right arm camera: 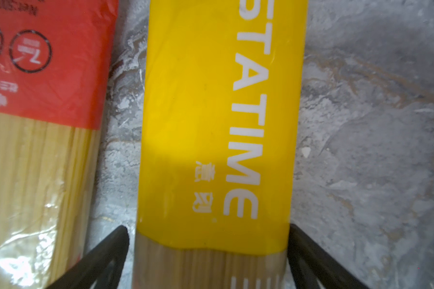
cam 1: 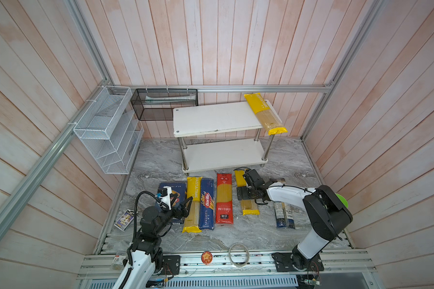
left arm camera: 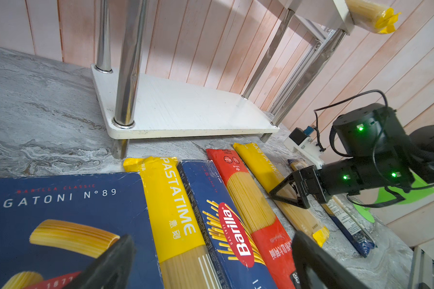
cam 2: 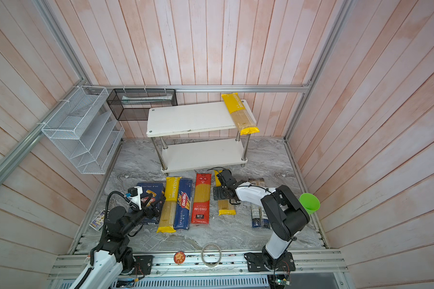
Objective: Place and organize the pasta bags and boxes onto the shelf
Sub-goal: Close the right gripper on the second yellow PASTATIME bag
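Early stage: by my read one pack of seven is placed. Six lie flat on the counter (cam 1: pixel 158 160) in a row just in front of the shelf (cam 1: pixel 216 131), not yet shelved. From the shelf's left end they are the rigatoni box (cam 1: pixel 172 187), first yellow bag (cam 1: pixel 193 200), spaghetti box (cam 1: pixel 207 207), red bag (cam 1: pixel 224 197) and second yellow bag (cam 1: pixel 249 209), then the clear bag (cam 1: pixel 285 217) just past the shelf's right end. Behind them the shelf's lower board (cam 1: pixel 223 155) is bare. The top board (cam 1: pixel 211 117) holds the shelved yellow bag (cam 1: pixel 264 113) at the right end, skewed, front tip hanging over the front edge, so it probably wants straightening later. Left gripper (left arm camera: pixel 213 236): fingers spread, holding nothing, hovering over the row in front of the shelf's left end, about above the first yellow bag. Right gripper (right arm camera: pixel 208 250): fingers spread wide, low over the second yellow bag in front of the shelf's right end. One finger sits on each side of the bag where the yellow print gives way to the clear window. Not pinching; whether the fingers touch the bag's sides I cannot tell. Looks like the next pick.
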You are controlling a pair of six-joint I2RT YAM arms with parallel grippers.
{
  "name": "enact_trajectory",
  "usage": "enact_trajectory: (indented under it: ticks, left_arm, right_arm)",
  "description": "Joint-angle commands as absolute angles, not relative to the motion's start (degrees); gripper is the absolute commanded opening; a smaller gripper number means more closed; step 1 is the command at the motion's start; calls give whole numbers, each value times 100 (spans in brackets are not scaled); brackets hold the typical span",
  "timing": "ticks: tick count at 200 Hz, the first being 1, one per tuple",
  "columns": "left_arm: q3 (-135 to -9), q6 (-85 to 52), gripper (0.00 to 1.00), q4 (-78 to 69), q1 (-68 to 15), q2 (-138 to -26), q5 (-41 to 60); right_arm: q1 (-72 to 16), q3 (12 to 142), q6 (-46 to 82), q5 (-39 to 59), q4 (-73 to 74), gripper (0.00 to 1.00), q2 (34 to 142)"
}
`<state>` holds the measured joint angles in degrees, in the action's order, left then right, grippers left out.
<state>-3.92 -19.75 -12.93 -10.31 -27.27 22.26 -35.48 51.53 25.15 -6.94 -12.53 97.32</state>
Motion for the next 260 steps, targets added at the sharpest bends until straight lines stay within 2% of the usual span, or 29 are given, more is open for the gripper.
enact_trajectory:
  ticks: [1, 175, 186, 234, 260]
  left_arm:
    - [-426, -1978, 100, -1454, -1055, -2723, 2305]
    - [-418, -1983, 100, -1432, -1055, -2706, 2288]
    - [-426, -1984, 100, -1433, -1051, -2710, 2298]
    - [-415, -1978, 100, -1454, -1054, -2718, 2321]
    - [-419, -1978, 100, -1451, -1055, -2738, 2323]
  right_arm:
    - [-3684, 5261, 2471, -1039, -1610, 98, 9987]
    - [-3712, 4502, 2852, -1133, -1033, 70, 9657]
    - [-3710, 4467, 2863, -1127, -1018, 63, 9609]
    - [-3710, 4347, 2900, -1136, -906, 56, 9373]
    - [-3713, 4274, 2926, -1092, -795, 49, 9247]
